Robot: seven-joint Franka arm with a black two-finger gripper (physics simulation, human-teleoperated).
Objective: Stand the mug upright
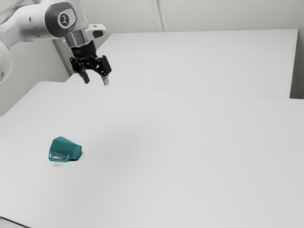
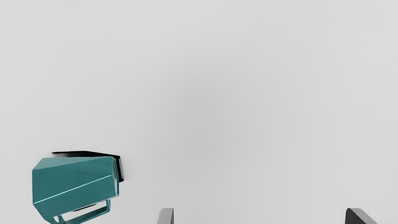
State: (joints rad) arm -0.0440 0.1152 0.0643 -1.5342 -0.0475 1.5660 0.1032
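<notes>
Lying on its side on the surface (image 1: 190, 156), the teal mug (image 1: 65, 148) is not as the task wants it, so the upright stand remains to be reached. It rests toward the exterior view's left, its handle (image 2: 96, 213) out to one side near the surface rather than beside a standing body. The tool (image 1: 96, 82) hangs in the air, well apart from the mug, its fingers spread with nothing between them: it is released and holds nothing. As I judge it, what is left is the whole of the righting: bringing the tool down to the mug, getting a firm hold, turning it until its base is underneath, and letting go once it stands by itself. Nothing shown meets any part of that goal.
</notes>
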